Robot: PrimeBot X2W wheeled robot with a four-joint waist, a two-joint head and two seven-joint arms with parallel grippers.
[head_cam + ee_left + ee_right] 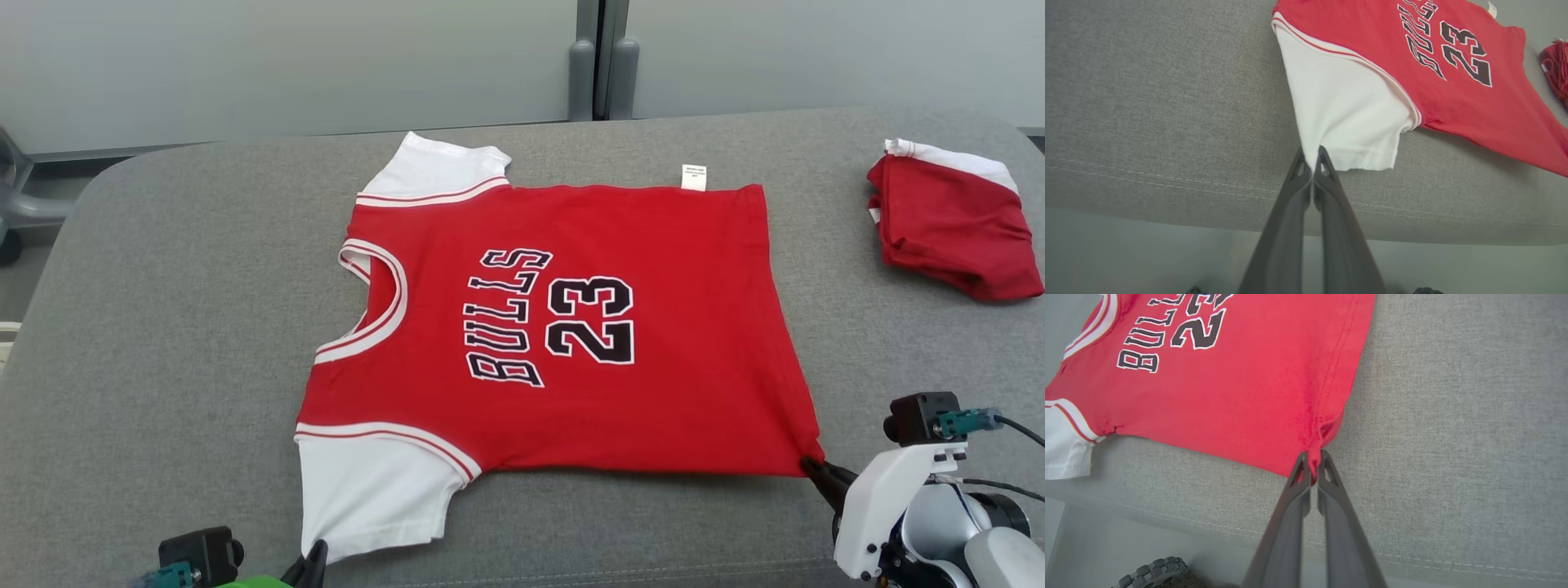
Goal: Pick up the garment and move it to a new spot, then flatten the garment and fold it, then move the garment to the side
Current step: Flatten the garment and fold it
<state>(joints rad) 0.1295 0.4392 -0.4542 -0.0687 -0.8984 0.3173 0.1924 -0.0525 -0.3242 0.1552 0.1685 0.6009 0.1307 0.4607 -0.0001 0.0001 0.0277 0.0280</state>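
Pinching jersey (pixel 653 408): left gripper (pixel 1312 158) sleeve (pixel 1347 110), right gripper (pixel 1312 459) hem (pixel 1333 388).

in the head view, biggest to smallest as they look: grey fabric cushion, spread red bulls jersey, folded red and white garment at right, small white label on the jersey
1. grey fabric cushion
2. spread red Bulls jersey
3. folded red and white garment
4. small white label
No close calls.

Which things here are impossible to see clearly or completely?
- Head view: white label on the jersey: print too small to read.
- Head view: left end effector, cut off by the bottom edge.
- Left wrist view: folded red garment, cut by the right edge.
- Right wrist view: dark ridged object, cut by the bottom edge.
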